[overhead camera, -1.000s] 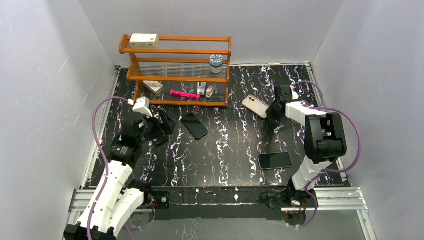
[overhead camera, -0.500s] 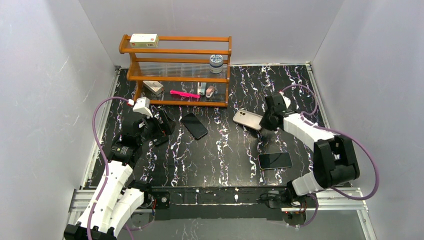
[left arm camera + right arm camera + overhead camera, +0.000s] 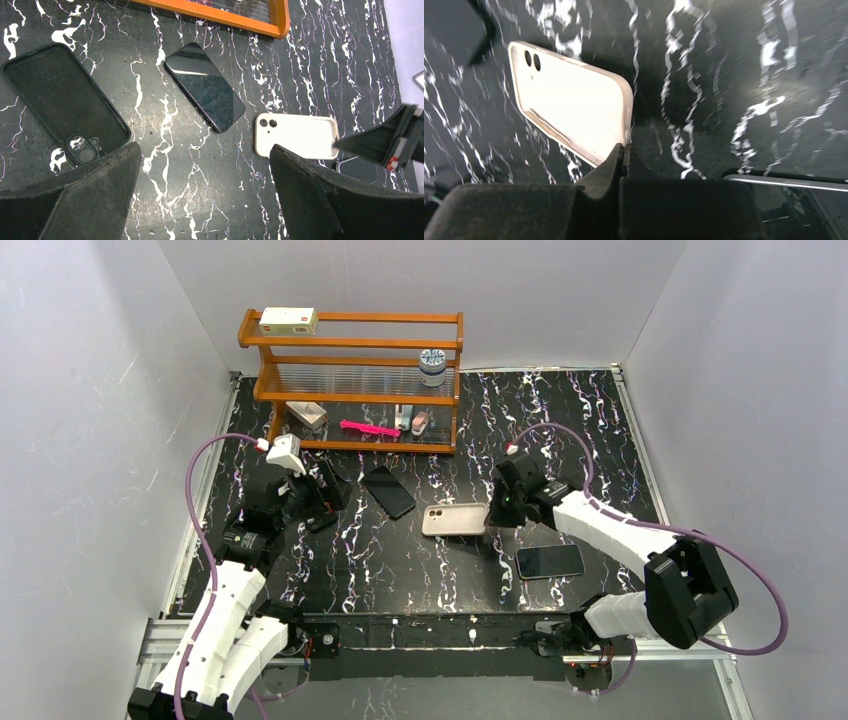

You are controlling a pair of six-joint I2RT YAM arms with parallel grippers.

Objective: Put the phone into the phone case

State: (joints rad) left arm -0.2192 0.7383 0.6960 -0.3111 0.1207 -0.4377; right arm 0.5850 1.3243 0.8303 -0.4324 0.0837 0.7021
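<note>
Marble table [image 3: 600,420]: right end effector [image 3: 492,518] pinches short edge of cream phone [image 3: 452,520] case

Black phone case [image 3: 55,95], orange rack [image 3: 360,341]

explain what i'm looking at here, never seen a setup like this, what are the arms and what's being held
These are two robot arms bolted to a black marbled table, each ending in a two-finger end effector. The wide picture looks down from above; the other two come from cameras on the wrists. On the table lie an empty black case, a dark phone and a silver-edged phone; a wooden rack stands at the back. The right end effector pinches the rim of a white phone case. The left end effector is open near the black case, holding nothing.
</note>
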